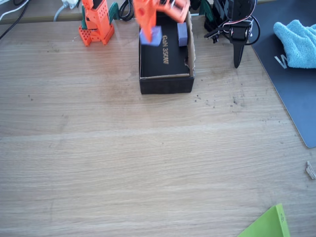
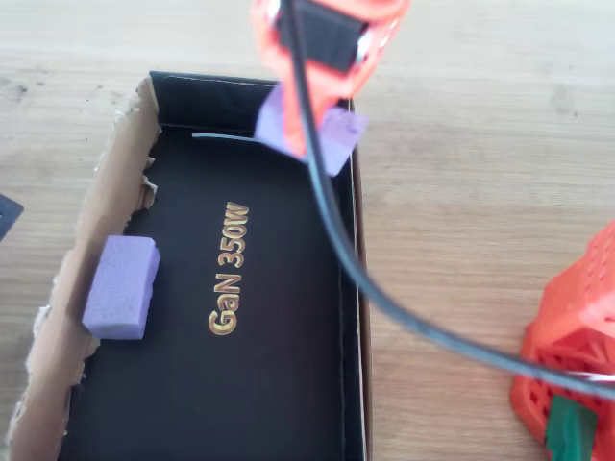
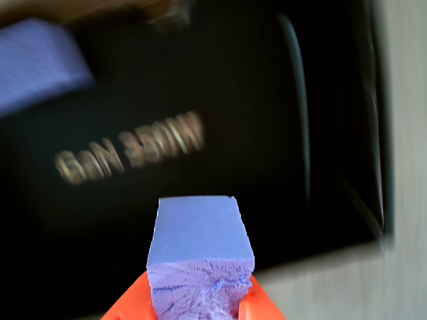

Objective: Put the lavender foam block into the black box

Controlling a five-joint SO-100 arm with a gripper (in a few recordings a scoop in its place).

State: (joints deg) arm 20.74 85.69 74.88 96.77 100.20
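Lavender foam block [image 3: 200, 257] between end effector [image 3: 197, 300] fingers

Arm colour: you see bright orange printed plastic on the arm [image 1: 148, 15].
Base: your orange base [image 1: 96, 22] shows a perforated grid of holes and a dark green part.
Cable: a black cable [image 2: 336, 240] runs along the arm.
Gripper: your gripper [image 3: 200, 307] has two orange fingers.
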